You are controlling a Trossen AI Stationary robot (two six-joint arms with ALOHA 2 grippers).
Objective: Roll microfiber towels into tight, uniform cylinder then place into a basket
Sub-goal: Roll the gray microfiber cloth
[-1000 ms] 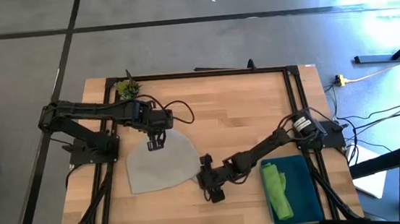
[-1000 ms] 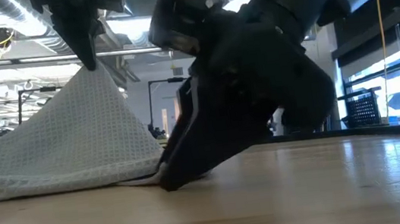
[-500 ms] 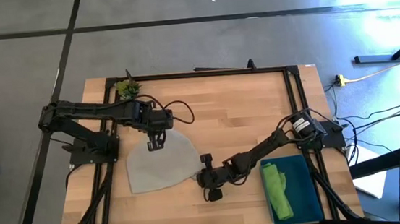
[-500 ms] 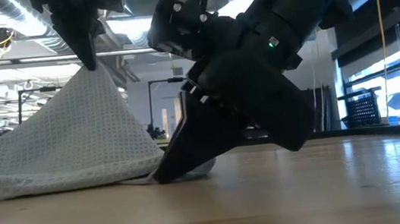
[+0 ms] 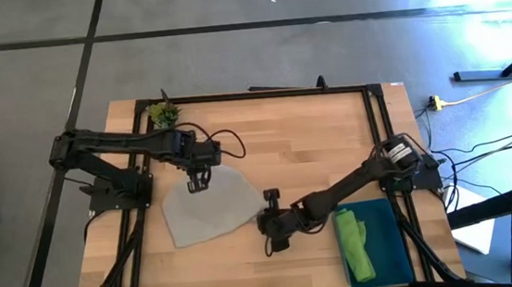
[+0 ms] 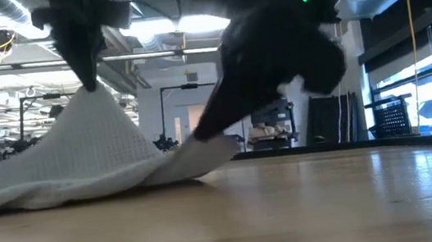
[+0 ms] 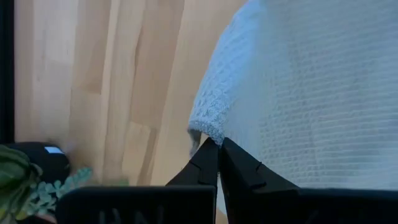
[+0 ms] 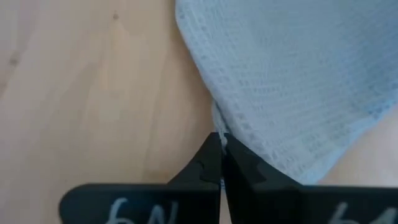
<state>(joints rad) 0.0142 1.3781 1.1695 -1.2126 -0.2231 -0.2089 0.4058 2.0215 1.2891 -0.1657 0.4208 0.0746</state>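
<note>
The pale grey-beige microfiber towel [image 5: 208, 205] lies on the wooden table left of centre, with two corners raised. My left gripper [image 5: 196, 181] is shut on its far corner, and my right gripper [image 5: 267, 222] is shut on its right corner. In the low view the towel [image 6: 81, 166] slopes down from the left gripper [image 6: 87, 80] like a tent, and its middle and left part rest on the table. The lime green towel [image 5: 355, 244] lies bunched in the teal basket [image 5: 390, 243] at the near right. My left gripper pinches the towel's far corner [image 7: 205, 132] between its two fingers, coming steeply from above. The corner is lifted well above the table and the cloth slopes down from it. Whether it holds one layer or several does not show. My right gripper pinches the towel's right corner at its edge [image 8: 225, 132] between its two fingers, slanting down from the table's right. The corner [image 6: 212, 144] hangs a little above the table, and the cloth sags from there down to the table.
A small green plant sprig [image 5: 162, 113] sits at the table's far left corner, just behind the left arm. Black frame rails run along the table's edges. Bare wood lies across the table's far right half and along the near edge.
My right gripper has taken hold of the towel's right corner, risen and drawn back a little toward the table's right. That corner was flat on the table and now hangs clear of it. The far corner in my left gripper has stayed raised.
</note>
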